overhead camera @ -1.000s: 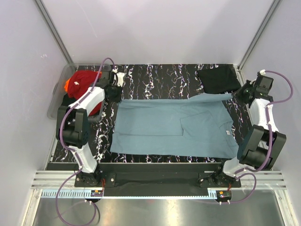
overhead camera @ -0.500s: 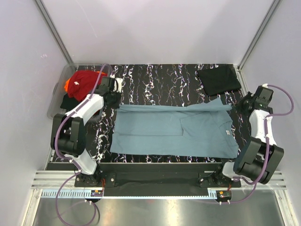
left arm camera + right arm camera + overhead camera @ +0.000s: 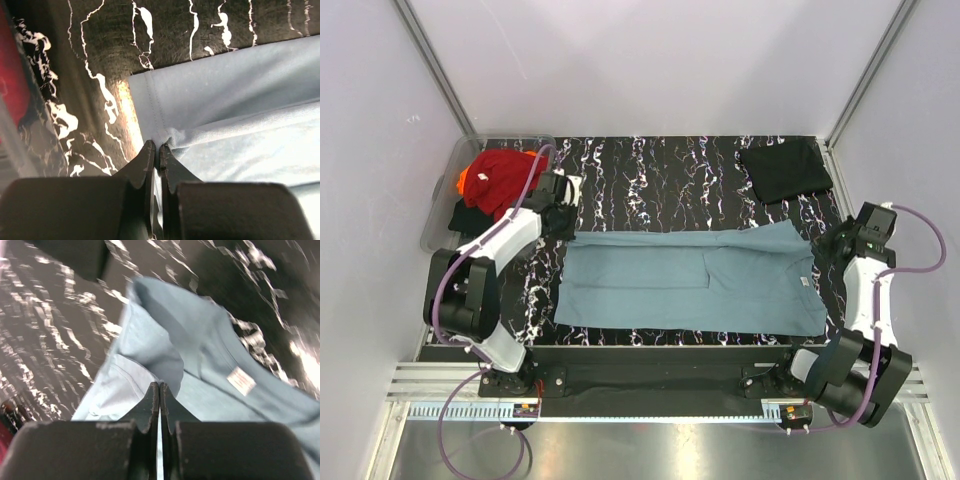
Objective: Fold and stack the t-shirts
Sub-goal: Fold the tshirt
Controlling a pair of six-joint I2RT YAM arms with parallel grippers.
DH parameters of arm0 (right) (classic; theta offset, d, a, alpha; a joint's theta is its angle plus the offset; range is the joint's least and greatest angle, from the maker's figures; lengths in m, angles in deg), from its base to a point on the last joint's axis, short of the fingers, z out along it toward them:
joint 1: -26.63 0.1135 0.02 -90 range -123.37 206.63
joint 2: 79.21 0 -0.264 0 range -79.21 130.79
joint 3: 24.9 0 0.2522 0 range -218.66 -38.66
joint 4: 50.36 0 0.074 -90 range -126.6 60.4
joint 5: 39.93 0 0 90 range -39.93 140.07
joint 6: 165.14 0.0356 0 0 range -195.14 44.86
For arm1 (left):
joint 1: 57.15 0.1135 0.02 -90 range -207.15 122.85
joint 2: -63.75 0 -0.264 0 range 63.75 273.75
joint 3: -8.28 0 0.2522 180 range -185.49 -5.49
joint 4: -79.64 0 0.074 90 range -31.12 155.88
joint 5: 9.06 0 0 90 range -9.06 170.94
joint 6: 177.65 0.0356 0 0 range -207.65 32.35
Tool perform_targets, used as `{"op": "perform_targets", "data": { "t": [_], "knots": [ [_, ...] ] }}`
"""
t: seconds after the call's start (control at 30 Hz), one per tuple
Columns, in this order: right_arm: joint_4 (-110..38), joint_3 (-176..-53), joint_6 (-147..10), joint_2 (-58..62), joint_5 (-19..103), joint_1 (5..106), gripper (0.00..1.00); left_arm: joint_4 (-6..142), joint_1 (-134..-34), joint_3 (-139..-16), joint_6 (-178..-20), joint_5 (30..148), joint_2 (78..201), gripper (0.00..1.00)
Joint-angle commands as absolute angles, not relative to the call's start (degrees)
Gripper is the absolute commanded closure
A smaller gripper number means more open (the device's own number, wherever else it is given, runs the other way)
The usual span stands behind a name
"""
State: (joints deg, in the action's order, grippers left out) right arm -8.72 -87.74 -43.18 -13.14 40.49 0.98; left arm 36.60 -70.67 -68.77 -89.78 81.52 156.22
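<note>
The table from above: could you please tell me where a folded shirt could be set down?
The widest bare patch of table lies along the back, between the plastic tub and the folded black shirt, behind the blue shirt. The front is crowded: the blue shirt covers it, with the left claw and right claw pinching its back corners.

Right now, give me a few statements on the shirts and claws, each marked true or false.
1. The blue shirt lies spread on the table between the two arms. True.
2. The left claw stands wide open above the shirt. False: it is shut, pinching the shirt's edge.
3. A folded black shirt lies at the far right corner. True.
4. The red shirt lies on the blue shirt. False: it sits in the clear tub at the far left.
5. The right claw is shut, with blue fabric at its tips. True.
</note>
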Motion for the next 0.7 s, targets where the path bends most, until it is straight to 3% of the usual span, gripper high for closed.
{"op": "perform_targets", "data": {
  "t": [0.0,0.67],
  "knots": [
    [-4.70,-86.47,-39.20,-14.87,44.36,0.26,1.00,37.05,-70.59,-68.77,-91.43,80.24,151.73,0.94],
    [1.54,-83.40,-37.17,-22.69,48.40,-0.88,1.00,33.97,-71.91,-65.16,-93.01,76.02,150.85,0.93]
  ]
}}
